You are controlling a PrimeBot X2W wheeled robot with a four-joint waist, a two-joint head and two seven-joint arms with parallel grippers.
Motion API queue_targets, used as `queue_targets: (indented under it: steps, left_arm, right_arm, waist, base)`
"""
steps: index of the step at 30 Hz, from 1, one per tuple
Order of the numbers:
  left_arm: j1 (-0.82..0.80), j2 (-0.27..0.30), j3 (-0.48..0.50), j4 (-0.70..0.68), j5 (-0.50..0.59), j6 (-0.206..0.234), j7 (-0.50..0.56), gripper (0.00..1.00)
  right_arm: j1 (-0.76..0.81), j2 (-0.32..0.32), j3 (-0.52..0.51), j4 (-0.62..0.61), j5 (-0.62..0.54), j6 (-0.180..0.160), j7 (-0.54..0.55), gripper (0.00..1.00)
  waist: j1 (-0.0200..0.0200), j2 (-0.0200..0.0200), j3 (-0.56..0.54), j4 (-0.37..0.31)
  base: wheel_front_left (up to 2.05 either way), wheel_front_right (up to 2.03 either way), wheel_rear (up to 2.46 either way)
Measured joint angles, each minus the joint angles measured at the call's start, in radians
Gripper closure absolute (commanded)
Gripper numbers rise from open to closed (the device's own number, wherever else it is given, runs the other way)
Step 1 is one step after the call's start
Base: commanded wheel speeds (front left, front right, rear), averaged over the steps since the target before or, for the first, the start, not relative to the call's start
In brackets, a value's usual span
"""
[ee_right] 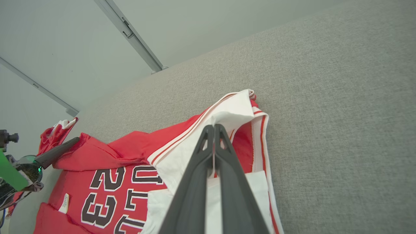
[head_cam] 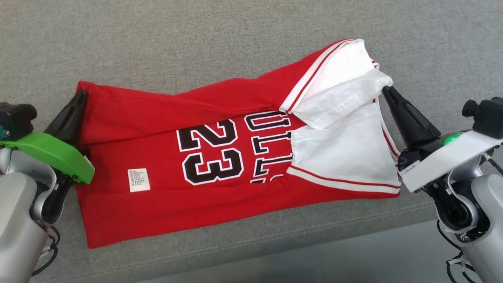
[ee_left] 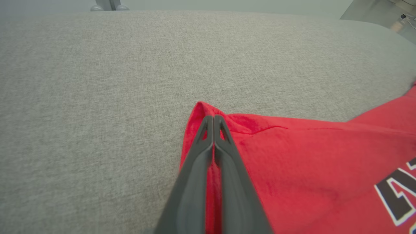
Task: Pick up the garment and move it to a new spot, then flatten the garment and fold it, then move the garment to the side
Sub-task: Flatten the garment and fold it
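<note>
garment: red jersey with white sleeves and red-striped trim, lying crosswise on the grey fabric cushion, nearer its front edge.
long axis: left to right across the cushion, with the hem end at the left and the sleeves at the right.
left pincer: fingers together, clamped on the far hem corner of the red cloth.
right pincer: fingers together, clamped on the white sleeve edge at the far right end.
key relation: each pincer grips one end of the same far edge, with the cloth spanning between them; the near long edge lies free.
likely step: folding; both ends would need to travel toward the front edge together.
cloth: soft, limp knit, lightly creased.
print: black numerals edged in white.
care label: small, white, near the hem.
cushion surface: coarse grey weave, flat.
</note>
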Motion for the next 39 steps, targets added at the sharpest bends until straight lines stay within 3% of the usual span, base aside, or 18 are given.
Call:
queue_targets:
  steps: [21,39]
  left_arm:
    - [0.021,0.024,0.003,-0.096,-0.104,0.0,-0.053,1.0]
    - [0.22,0.044,0.017,-0.165,-0.139,0.0,-0.062,1.0]
  right_arm:
    - [0.002,-0.008,-0.017,0.018,0.0,-0.008,-0.013,1.0]
    - [0.042,-0.035,-0.035,0.004,0.006,-0.015,-0.008,1.0]
  waist:
    - [0.0,0.0,-0.058,0.047]
    - [0.0,0.0,-0.142,0.063]
  base:
    - [0.0,0.0,0.0]
    - [0.0,0.0,0.0]
